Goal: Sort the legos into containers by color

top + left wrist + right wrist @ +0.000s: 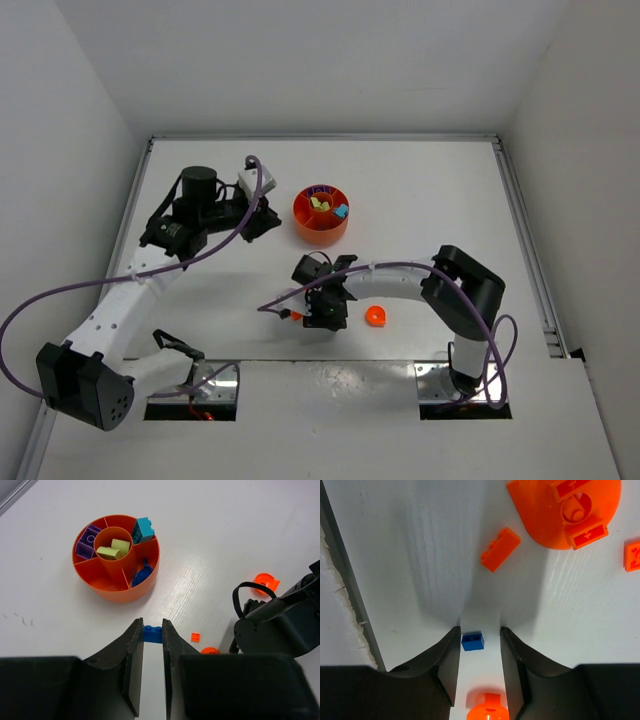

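Note:
The round orange dish (120,593) holds purple bricks (87,542), lime green bricks (114,549) in its centre cup, a cyan brick (144,529) and a blue piece (142,574). My left gripper (152,625) is shut on a small blue brick (152,634), just left of the dish (320,236) in the top view. My right gripper (480,630) stands open and low over the table, straddling another blue brick (472,641) lying close to its left finger. A round orange piece (487,710) lies further back between its fingers.
Ahead of the right gripper lie an orange brick (500,549), a large round orange piece (540,515) and a small orange square (632,555). The top view shows a round orange piece (376,316) right of the right gripper (320,300). White walls enclose the table.

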Motion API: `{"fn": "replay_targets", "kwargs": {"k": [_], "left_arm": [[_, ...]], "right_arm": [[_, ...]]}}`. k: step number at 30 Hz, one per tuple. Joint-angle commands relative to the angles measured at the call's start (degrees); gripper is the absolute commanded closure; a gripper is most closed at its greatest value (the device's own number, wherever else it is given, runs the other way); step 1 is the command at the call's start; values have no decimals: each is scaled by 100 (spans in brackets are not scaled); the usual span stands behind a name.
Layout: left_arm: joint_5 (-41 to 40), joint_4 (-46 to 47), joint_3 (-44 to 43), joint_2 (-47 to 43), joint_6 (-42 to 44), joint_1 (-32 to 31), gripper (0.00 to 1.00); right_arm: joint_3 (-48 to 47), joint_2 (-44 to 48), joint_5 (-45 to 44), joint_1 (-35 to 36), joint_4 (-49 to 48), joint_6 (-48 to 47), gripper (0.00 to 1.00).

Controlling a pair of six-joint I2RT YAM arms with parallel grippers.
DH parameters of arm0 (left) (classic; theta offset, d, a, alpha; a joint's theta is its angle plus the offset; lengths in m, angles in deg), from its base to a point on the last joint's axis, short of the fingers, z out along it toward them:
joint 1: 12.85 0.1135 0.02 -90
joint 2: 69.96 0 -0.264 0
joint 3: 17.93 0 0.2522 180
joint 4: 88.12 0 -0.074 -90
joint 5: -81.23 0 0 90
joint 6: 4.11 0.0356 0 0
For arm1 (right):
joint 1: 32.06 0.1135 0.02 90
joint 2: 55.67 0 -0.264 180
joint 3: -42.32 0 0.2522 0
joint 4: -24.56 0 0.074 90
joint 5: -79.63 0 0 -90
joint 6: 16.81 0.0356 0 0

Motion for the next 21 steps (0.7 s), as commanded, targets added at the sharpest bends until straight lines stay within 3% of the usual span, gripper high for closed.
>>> {"fn": "replay_targets", "kwargs": {"k": [1, 7, 21], "left_arm": [[143, 183, -219, 15, 37, 66, 96], [143, 183, -219, 77, 38, 66, 96], [248, 183, -325, 182, 38, 66, 96]], "right_arm": [[331, -35, 4, 81, -301, -64, 62], [621, 70, -58, 134, -407, 49, 54], [1051, 123, -427, 134, -627, 235, 55]]}}
